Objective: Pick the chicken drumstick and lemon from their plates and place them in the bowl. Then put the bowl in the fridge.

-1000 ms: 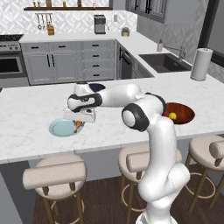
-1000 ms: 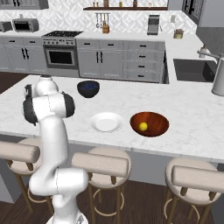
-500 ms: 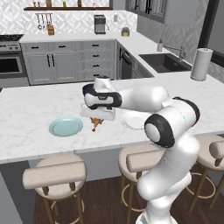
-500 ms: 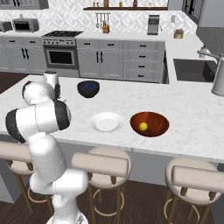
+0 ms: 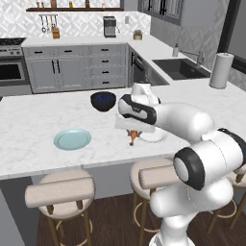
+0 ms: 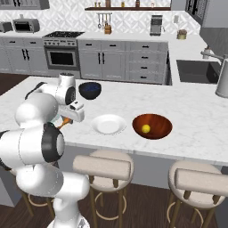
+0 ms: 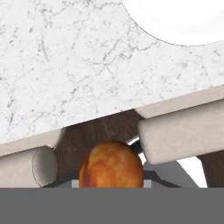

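- Left base view: the pincer is hanging at frame centre, gripping the chicken drumstick above the bench, beside the white plate. The teal plate is lying at centre left, the dark bowl above centre.
- Right base view: the drumstick is dangling at centre left; the lemon is sitting in the reddish-brown bowl, right of centre.
- Hand view: the drumstick is sitting at bottom centre; the white plate is showing at upper right.
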Tool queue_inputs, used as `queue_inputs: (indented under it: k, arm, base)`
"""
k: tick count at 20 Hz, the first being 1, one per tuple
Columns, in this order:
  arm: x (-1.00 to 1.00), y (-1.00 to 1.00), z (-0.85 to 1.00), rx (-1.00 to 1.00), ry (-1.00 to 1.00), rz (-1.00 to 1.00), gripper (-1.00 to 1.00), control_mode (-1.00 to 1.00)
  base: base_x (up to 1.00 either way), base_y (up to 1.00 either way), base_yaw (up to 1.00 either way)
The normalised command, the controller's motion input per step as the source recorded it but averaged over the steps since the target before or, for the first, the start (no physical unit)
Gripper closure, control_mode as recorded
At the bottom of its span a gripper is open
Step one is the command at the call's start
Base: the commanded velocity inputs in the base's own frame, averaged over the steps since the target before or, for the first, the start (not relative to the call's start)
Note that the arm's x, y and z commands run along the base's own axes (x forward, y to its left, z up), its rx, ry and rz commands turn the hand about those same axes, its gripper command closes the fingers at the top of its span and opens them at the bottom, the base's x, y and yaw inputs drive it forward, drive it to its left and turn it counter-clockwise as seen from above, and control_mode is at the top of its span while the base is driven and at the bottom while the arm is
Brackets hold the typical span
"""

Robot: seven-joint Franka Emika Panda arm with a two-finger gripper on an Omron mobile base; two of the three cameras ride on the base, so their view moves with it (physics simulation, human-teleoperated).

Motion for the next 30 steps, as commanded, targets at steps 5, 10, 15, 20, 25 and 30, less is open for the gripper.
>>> queue_inputs:
  k: [5,10,15,20,25,30]
  arm:
    - [-0.16,-1.0,0.39,-0.06,0.1,-0.04,1.0,-1.0]
    - [-0.04,-0.98,0.42,-0.08,0.11,-0.04,1.0,-1.0]
    - [0.0,-0.93,0.29,-0.08,0.11,-0.03,1.0,-1.0]
    - [0.0,-1.0,0.02,-0.01,0.07,0.0,1.0,-1.0]
    - [0.05,-1.0,0.0,0.03,0.0,0.0,1.0,-1.0]
    - [0.42,-0.74,-0.06,0.05,0.0,0.0,1.0,-1.0]
  base:
    - [0.0,0.0,0.0]
    - [0.0,0.0,0.0]
    - [0.0,0.0,0.0]
    - [0.0,0.0,0.0]
    - [0.0,0.0,0.0]
    - [0.0,0.0,0.0]
